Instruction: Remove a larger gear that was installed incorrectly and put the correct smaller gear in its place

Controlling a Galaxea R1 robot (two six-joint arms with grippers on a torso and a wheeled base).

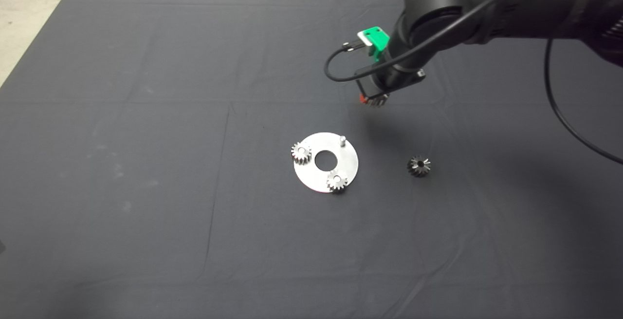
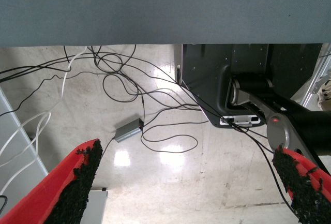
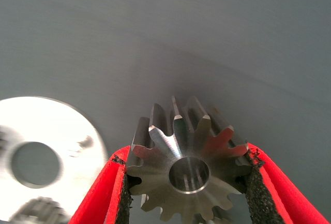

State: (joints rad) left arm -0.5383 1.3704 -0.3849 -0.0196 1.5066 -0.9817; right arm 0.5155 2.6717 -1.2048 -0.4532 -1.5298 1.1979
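Right wrist view: my right tool (image 3: 187, 182) clamps the larger gear (image 3: 189, 162), at one o'clock above the round plate (image 1: 326, 162); my left tool (image 2: 189, 182) waits, spread wide.

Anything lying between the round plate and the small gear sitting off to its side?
No. In the head view only bare dark mat lies between the round plate and the smaller gear.

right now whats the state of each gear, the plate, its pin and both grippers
larger gear: clamped between the right gripper's pads, lifted off the mat
smaller gear: loose on the mat, right of the plate
round plate: flat on the mat
two small gears: seated on the plate
pin: bare, no gear
right gripper: shut on the larger gear, beyond the plate
left gripper: open, parked over floor cables
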